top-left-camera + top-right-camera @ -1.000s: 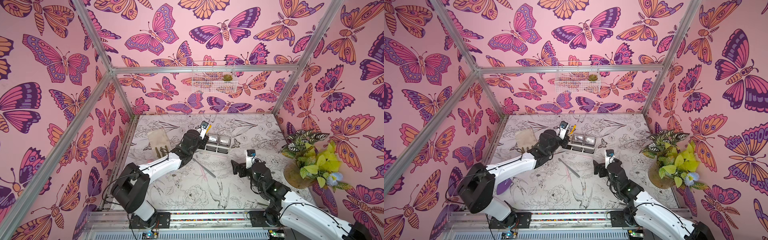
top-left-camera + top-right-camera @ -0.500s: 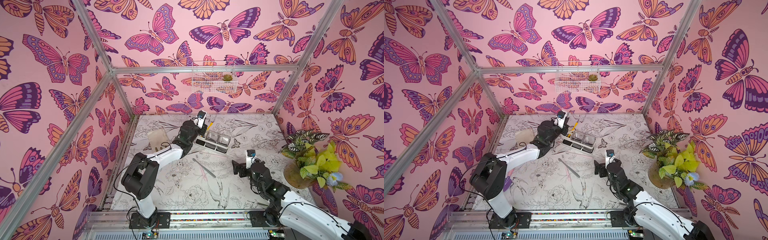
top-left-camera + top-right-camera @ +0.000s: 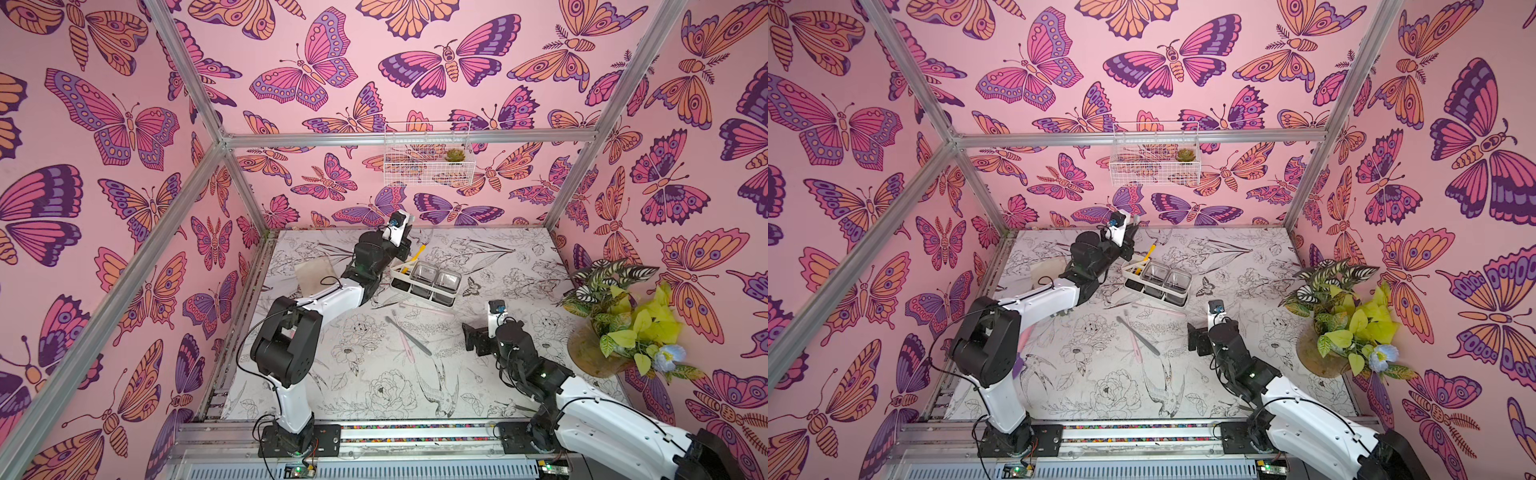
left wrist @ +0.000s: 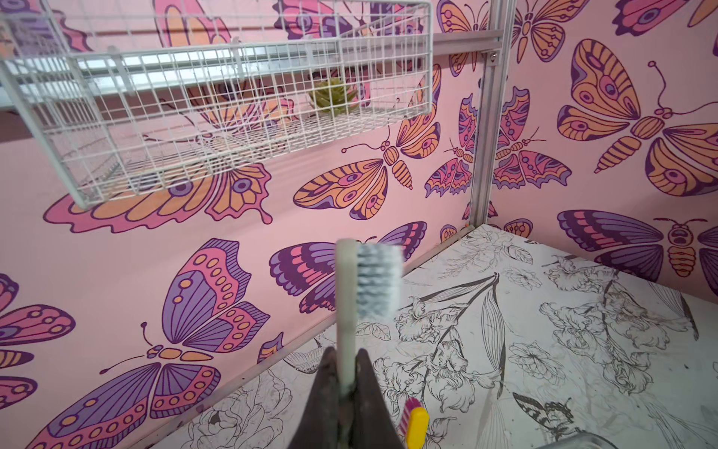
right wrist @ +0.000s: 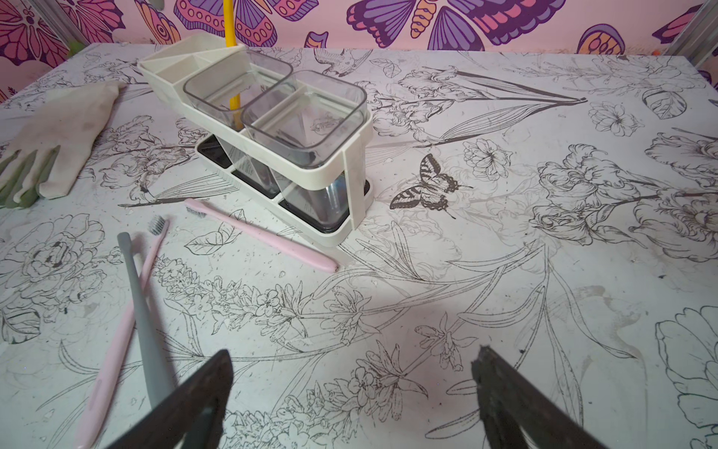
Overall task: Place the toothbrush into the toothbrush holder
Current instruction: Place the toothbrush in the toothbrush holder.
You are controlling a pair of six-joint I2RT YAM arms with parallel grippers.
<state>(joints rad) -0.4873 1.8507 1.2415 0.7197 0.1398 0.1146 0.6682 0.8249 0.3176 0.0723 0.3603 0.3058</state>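
Observation:
My left gripper (image 4: pixel 345 373) is shut on the toothbrush (image 4: pixel 345 307), a pale handle held upright with white-blue bristles at its upper end. In both top views this gripper (image 3: pixel 407 243) hovers at the slot end of the toothbrush holder (image 3: pixel 453 297), near the back wall. The holder (image 5: pixel 355 186) is a white caddy with two clear square cups. A yellow toothbrush (image 3: pixel 417 251) stands in its slot section. My right gripper (image 5: pixel 351 369) is open and empty, low over the table, nearer the front than the holder (image 3: pixel 1183 300).
Two pink toothbrushes (image 5: pixel 264 237) (image 5: pixel 116 330) and a grey one (image 5: pixel 143 311) lie on the table in front of the holder. A pale glove (image 5: pixel 58 144) lies left of it. A wire basket (image 3: pixel 428 158) hangs on the back wall. A potted plant (image 3: pixel 615 316) stands at the right.
My left arm has swung toward the back wall, carrying the toothbrush upright to the holder's slot end. The right arm has shifted slightly to the left.

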